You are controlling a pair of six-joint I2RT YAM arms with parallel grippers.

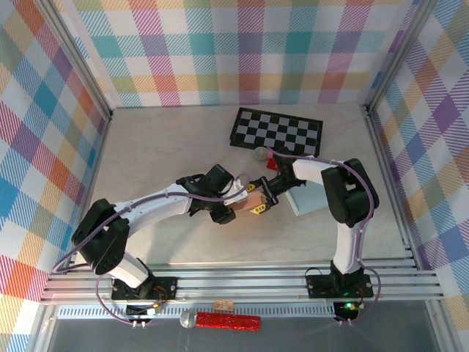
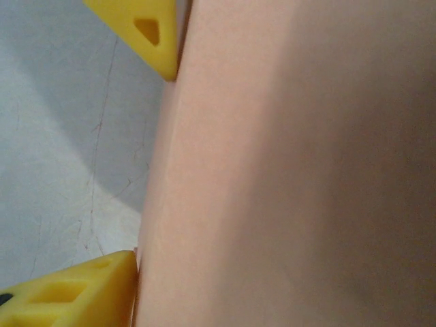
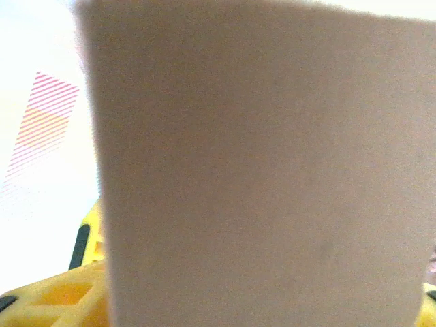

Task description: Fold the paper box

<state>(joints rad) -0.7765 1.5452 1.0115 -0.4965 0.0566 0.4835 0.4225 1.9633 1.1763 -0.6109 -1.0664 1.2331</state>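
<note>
The salmon-pink paper box (image 1: 249, 199) stands mid-table between the two grippers. My left gripper (image 1: 233, 207) is at its left side and my right gripper (image 1: 265, 196) is at its right side. In the left wrist view the box (image 2: 286, 170) sits very close. A yellow finger (image 2: 68, 293) presses on its left face. A second yellow finger tip (image 2: 150, 30) lies by the box's upper edge. In the right wrist view a box panel (image 3: 259, 170) covers the jaws, with a yellow finger (image 3: 61, 293) showing on one side.
A black-and-white checkerboard (image 1: 277, 132) lies at the back. A small pale ball (image 1: 260, 153) and a red piece (image 1: 272, 164) sit just in front of it. A pale blue sheet (image 1: 302, 198) lies under the right arm. Plaid walls enclose the table on three sides.
</note>
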